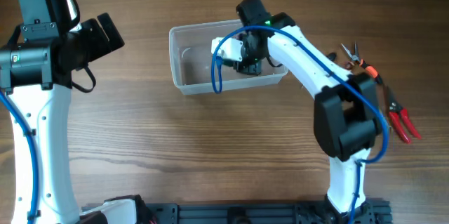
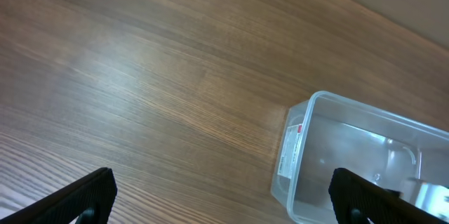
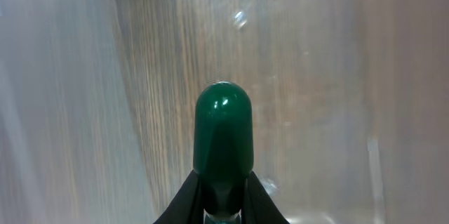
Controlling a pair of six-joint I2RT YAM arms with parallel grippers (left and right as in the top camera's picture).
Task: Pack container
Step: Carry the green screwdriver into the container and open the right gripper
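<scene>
Right gripper [image 3: 223,199] is clamped on a green-handled tool [image 3: 223,129], type unclear, inside the container [image 1: 181,82]; recommend lowering to the floor before release, clear of walls.

One container [image 1: 188,71], two pliers [image 1: 401,121], one green-handled tool [image 3: 222,136]

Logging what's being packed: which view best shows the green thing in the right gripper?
Right wrist: the green handle sits centre frame, pinched in the right gripper over the container floor. Overhead, the gripper hides it. Left wrist shows the container's end, not the handle.
</scene>
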